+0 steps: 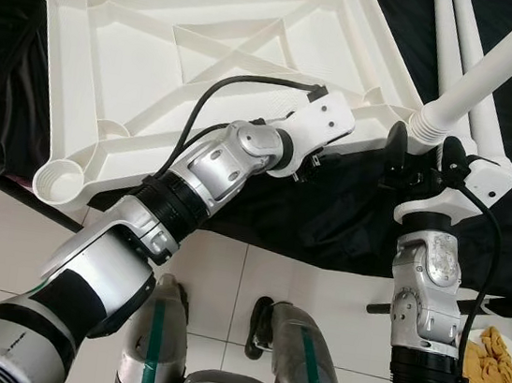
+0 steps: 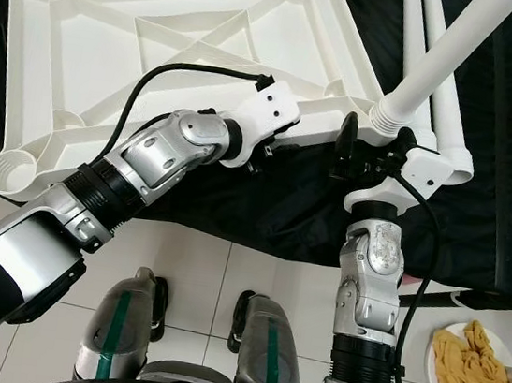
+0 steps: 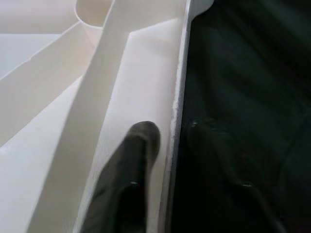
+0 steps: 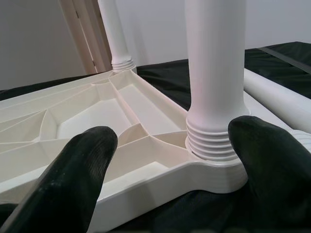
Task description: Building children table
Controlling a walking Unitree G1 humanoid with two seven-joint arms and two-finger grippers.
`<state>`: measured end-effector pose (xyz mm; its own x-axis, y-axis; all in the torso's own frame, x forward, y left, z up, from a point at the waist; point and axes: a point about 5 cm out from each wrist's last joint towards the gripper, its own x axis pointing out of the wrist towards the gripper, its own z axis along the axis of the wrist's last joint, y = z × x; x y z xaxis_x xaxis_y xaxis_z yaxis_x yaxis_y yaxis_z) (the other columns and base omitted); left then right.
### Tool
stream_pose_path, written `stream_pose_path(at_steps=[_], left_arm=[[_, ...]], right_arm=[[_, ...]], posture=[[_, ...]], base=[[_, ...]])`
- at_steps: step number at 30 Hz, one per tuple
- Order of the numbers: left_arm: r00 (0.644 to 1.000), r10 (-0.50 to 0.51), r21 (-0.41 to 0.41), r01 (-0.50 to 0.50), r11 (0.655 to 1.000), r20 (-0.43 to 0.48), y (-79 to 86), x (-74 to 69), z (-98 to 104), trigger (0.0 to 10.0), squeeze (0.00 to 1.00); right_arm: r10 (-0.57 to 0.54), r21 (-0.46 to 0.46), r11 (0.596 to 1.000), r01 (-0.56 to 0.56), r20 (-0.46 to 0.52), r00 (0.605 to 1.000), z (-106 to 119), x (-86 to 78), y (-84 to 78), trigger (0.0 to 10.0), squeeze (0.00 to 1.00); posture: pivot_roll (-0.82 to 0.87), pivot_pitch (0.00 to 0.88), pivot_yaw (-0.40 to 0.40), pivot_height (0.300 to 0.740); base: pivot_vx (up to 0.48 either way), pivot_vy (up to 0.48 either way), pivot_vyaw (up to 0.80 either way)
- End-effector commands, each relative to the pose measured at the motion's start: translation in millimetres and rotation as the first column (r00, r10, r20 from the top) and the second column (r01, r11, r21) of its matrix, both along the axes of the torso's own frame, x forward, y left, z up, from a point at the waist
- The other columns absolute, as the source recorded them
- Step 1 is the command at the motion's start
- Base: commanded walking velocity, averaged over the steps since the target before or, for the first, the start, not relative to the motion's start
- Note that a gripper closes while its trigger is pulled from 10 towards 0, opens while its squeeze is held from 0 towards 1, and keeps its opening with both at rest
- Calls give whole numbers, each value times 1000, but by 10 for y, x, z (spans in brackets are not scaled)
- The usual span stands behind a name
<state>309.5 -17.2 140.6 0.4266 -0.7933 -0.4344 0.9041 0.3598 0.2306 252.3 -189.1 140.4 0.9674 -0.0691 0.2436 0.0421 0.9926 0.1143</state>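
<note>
Two legs are already standing in the upturned white tabletop point(image 1: 207, 62), which lies on a black cloth point(image 1: 349, 204) with its ribbed underside facing up. One leg point(image 4: 214, 73) sits in the near corner socket by the right gripper point(image 4: 172, 160), its threaded collar still showing above the socket rim. The other leg point(image 4: 115, 34) stands at a far corner. The right gripper's fingers are spread wide, one on each side of the near leg and touching neither it nor the socket. The left gripper point(image 3: 160, 165) pinches the tabletop's near edge, one finger point(image 3: 131, 170) inside the rim and the other outside against the cloth.

The exposed threads suggest the near leg is not fully seated. It could lean or drop out if the tabletop shifts, and closing on it off-centre could cross the threads or tip it. If the left grip slips off the thin rim, the whole top may slide on the cloth.

Spare legs point(image 1: 446, 37) lie beyond the corner, cut off at the frame edge, so I cannot tell how many there are. The two empty sockets point(image 1: 59, 180) on the left side look open. A plate of yellow cloth point(image 1: 497, 365) sits on the tiled floor point(image 1: 5, 234).
</note>
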Motion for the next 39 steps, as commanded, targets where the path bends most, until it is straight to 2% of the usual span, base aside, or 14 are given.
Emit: stream_pose_path(at_steps=[1,4,10,20,21,28,31,39], left_arm=[[967,-187,54,199,979,-172,24,-143,-175,0,0],[965,-194,96,213,972,-174,90,-144,-193,0,0],[967,-187,124,210,970,-173,175,-141,-207,0,0],[976,-133,170,162,972,-172,477,-129,-233,0,0],[978,-106,179,139,974,-180,608,-113,-232,0,0],[983,-56,187,89,978,-175,778,-71,-205,0,0],[986,-5,191,37,981,-167,911,-36,-177,0,0],[987,27,192,4,981,-159,1010,-28,-151,0,0]], right_arm=[[-14,3,1000,14,-3,1000,-19,-4,-21,10000,0],[-22,3,1000,22,-3,1000,-16,-5,-39,10000,0],[-26,2,1000,26,-2,1000,-16,-9,-44,10000,0],[-20,6,1000,20,-6,1000,-24,-2,-33,10000,0],[5,15,1000,-5,-8,1000,-30,3,-15,10000,0],[31,18,999,-31,-13,999,-43,-14,18,10000,0],[52,21,998,-51,-23,998,-64,-41,37,10000,0],[142,19,990,-141,-42,989,-95,-79,94,10000,0]], posture=[[21,88,-4,740],[20,95,-1,740],[22,100,0,740],[41,109,-5,740],[43,111,-6,740],[52,118,-13,740],[53,124,-15,740],[55,129,-18,740]], base=[[0,0,0],[0,0,0],[0,0,0],[0,0,0],[0,0,0],[0,0,0],[0,0,0],[0,0,0]])
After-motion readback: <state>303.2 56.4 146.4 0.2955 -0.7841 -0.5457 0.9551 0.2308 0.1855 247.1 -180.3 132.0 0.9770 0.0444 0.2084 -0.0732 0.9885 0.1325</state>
